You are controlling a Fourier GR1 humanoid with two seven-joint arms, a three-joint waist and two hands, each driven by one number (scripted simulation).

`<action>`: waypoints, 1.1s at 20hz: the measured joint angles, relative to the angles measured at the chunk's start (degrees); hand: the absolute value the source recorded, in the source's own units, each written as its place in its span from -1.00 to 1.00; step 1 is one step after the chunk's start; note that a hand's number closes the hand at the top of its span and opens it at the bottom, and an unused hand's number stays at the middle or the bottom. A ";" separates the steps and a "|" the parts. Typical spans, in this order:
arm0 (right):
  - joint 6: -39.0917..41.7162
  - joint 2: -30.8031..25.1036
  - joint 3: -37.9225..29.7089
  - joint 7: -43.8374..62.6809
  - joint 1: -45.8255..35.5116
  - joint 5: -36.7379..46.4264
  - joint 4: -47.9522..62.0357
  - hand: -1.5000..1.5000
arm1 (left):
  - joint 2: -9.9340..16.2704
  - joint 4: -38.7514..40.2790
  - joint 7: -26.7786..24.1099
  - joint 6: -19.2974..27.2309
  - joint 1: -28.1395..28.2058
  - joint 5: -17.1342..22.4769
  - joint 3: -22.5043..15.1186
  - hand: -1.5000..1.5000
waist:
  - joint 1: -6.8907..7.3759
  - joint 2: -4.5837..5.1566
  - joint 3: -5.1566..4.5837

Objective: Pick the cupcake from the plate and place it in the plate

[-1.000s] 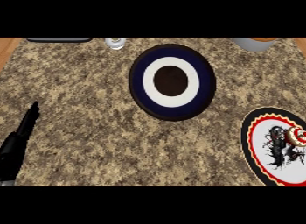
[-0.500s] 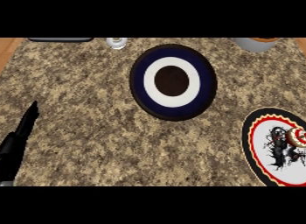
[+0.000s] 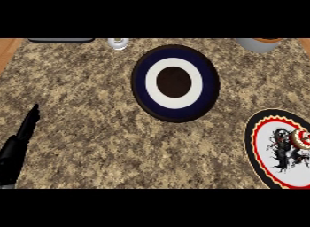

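The left hand (image 3: 15, 148) is resting at the left edge of the counter (image 3: 86, 111), fingers straight and released, grasping nothing. The blue-and-white plate (image 3: 175, 83) is sitting mid-counter, nothing on it. At the right edge, the red-rimmed plate (image 3: 283, 150) is carrying the cupcake (image 3: 303, 139) near its right side. The cupcake is probably light, soft and easily crushed; taking hold low around its sides, clear of the topping, looks advisable. The right hand is not showing.
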 measured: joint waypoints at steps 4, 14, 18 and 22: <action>0.88 1.28 1.49 -3.02 -2.06 3.89 3.36 -1.00 | -1.25 0.32 0.40 -0.89 -0.38 -1.20 0.92 0.00 | -0.20 -0.03 0.00; 0.97 4.18 2.78 -7.40 -5.42 11.50 9.61 -1.00 | -2.97 0.80 0.48 -4.20 -0.85 -3.53 4.84 0.00 | -0.38 -0.07 -0.01; -0.94 6.68 3.16 -8.76 -6.24 14.15 12.22 -1.00 | -4.32 0.20 0.76 -4.77 -0.60 -4.93 5.55 0.00 | -0.39 -0.08 -0.02; -2.36 7.60 3.69 -12.13 -7.27 17.22 15.81 1.00 | -5.25 -0.63 1.36 -5.73 -0.67 -5.95 6.59 0.00 | -0.34 -0.06 -0.01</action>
